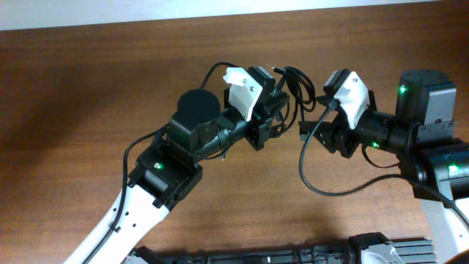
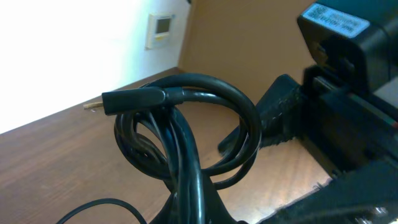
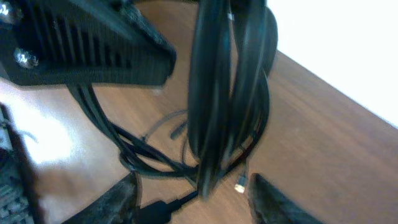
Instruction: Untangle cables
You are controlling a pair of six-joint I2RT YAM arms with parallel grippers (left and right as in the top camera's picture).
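Surface: your brown wooden table (image 1: 88, 88)
Room: white wall (image 2: 62, 56), small wall panel (image 2: 160, 28)
Left gripper (image 1: 284, 103): clenched on cables (image 1: 297, 82)
Right gripper (image 3: 198, 200): closing

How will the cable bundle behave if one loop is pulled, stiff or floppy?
Probably floppy yet springy: the cables hold rounded loops while strands trail slack toward the table. Likely light: thin cords, the whole bundle held up at one spot. The glossy black jacket looks slick, so a pulled loop may slide rather than drag the bundle.
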